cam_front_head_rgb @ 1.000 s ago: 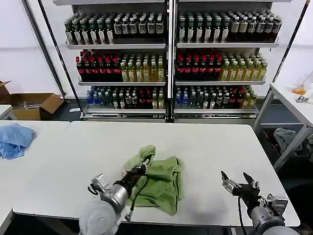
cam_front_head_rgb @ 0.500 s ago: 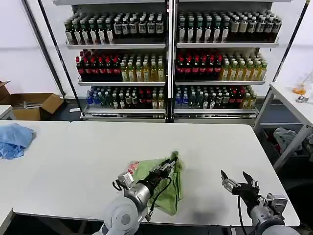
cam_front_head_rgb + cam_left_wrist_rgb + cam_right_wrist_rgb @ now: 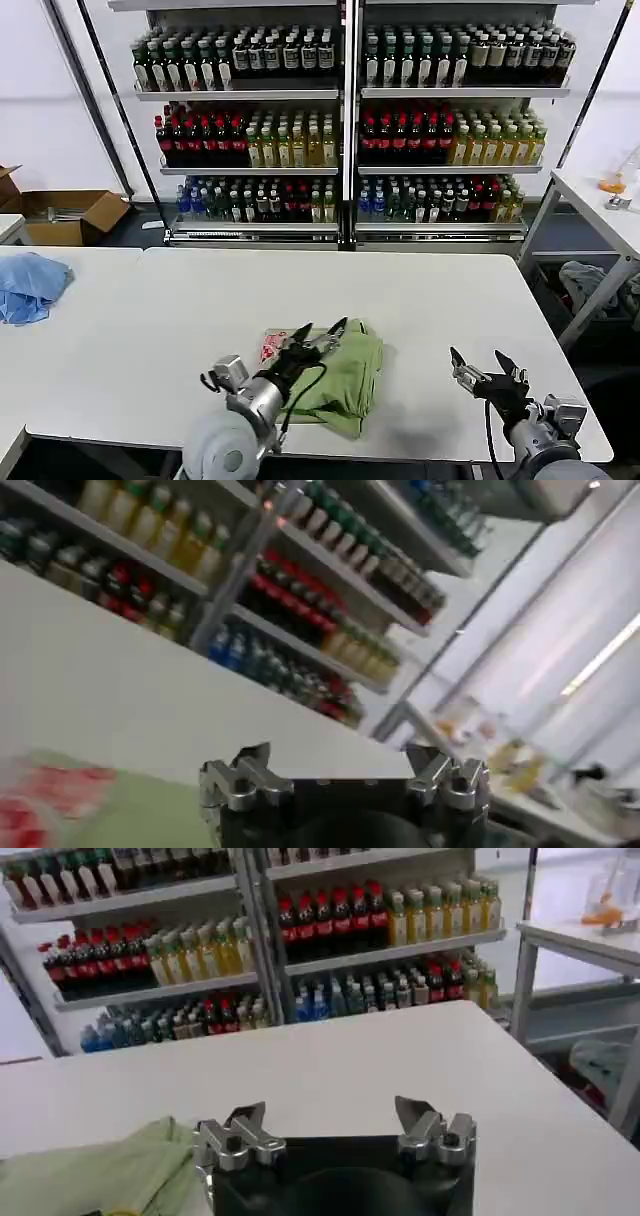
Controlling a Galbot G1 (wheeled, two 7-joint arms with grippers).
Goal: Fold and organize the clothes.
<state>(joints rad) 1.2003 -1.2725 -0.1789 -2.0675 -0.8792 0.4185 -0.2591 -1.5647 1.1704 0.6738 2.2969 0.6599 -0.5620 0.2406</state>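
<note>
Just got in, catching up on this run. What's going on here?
A Galbot is folding a light green shirt on the white table. The left gripper hovers over the shirt with its jaws open, holding nothing. The shirt lies bunched in a compact pile near the table's front edge, with a bit of its red-and-white print showing at the side nearer the robot's left. The right gripper waits to the right of the shirt, jaws open and empty.

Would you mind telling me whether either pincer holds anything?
Nothing is held: the left pincer is open above the green shirt; the right pincer is open, apart.
</note>
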